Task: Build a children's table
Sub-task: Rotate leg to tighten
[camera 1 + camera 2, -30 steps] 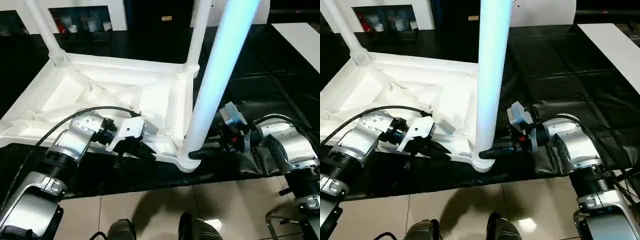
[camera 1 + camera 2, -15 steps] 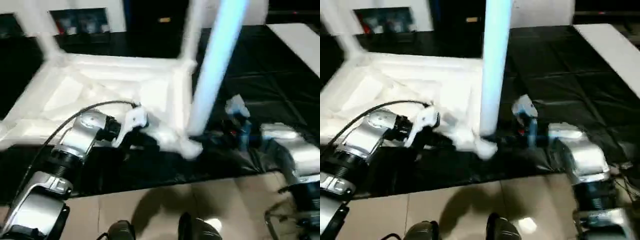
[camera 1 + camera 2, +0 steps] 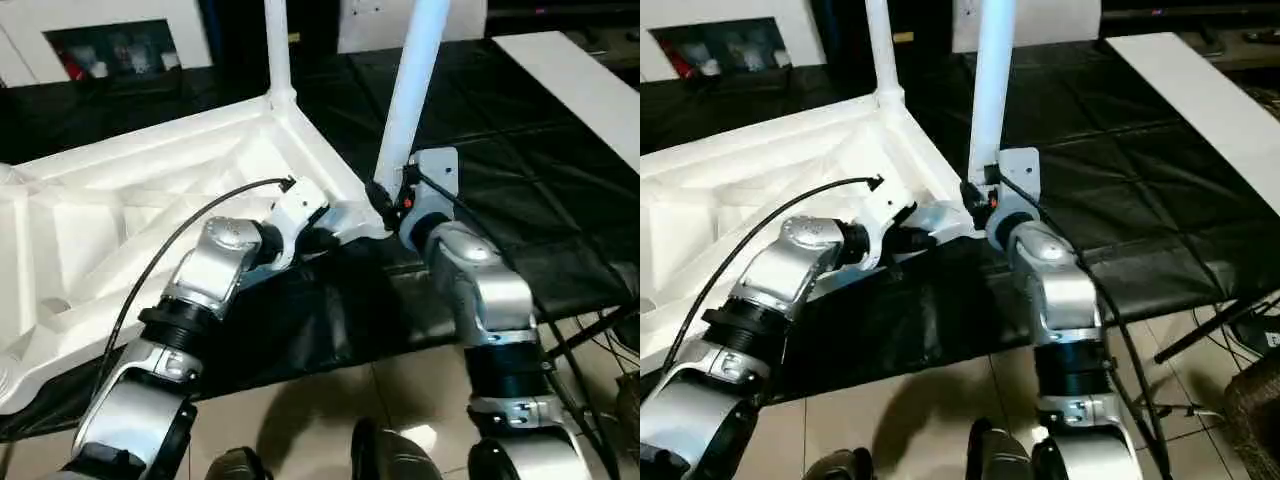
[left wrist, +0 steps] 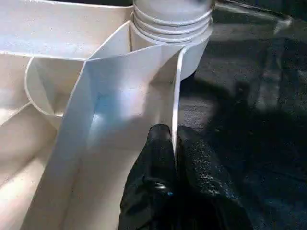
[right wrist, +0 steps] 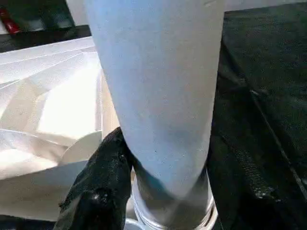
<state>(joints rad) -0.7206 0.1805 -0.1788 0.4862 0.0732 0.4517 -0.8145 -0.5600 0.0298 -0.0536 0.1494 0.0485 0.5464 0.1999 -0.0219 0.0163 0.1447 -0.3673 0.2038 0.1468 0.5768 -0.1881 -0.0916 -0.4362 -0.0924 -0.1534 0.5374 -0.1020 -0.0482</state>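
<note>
Fingers of the left gripper (image 4: pixel 172 148) pinch the table (image 3: pixel 150 215) rim wall shut; right gripper (image 5: pixel 165 158) clasps the leg (image 3: pixel 412 95) just above its corner socket. Leg should stay plumb while twisted home.

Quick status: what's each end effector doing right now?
Left end effector: shut on the table top's rim.
Right end effector: shut on the leg just above its socket.
</note>
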